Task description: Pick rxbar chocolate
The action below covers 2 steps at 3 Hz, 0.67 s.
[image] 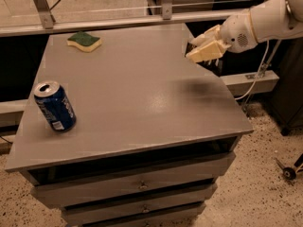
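Judging the lift to be the step in hand, we find the gripper point(204, 49) hanging in the air above the right edge of the grey table point(142, 103), and it is closed. The rxbar chocolate lies nowhere on the tabletop; a dark sliver point(213, 63) tucked under the gripper may be it. We would raise slowly and level, without swinging, so that a thin, slick wrapper cannot slide out. The blue soda can point(55, 106) and the sponge point(84, 41) sit well apart, out of the way.
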Tool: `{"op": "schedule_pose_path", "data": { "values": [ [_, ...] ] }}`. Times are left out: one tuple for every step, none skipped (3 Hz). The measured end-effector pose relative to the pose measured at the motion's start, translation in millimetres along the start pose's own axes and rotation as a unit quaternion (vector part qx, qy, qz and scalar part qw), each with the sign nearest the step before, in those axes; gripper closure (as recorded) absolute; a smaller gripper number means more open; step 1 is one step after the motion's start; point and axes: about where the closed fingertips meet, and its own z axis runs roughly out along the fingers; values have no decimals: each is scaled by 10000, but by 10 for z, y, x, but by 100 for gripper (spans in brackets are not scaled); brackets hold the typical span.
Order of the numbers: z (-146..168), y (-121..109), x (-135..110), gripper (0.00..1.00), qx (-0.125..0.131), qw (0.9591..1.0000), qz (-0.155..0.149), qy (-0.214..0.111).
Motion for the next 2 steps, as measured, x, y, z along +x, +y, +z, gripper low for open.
{"op": "schedule_pose_path", "data": {
  "values": [
    [21, 54, 0, 100, -108, 9984, 238, -508],
    [17, 64, -16, 100, -123, 9980, 257, -559]
  ]
}}
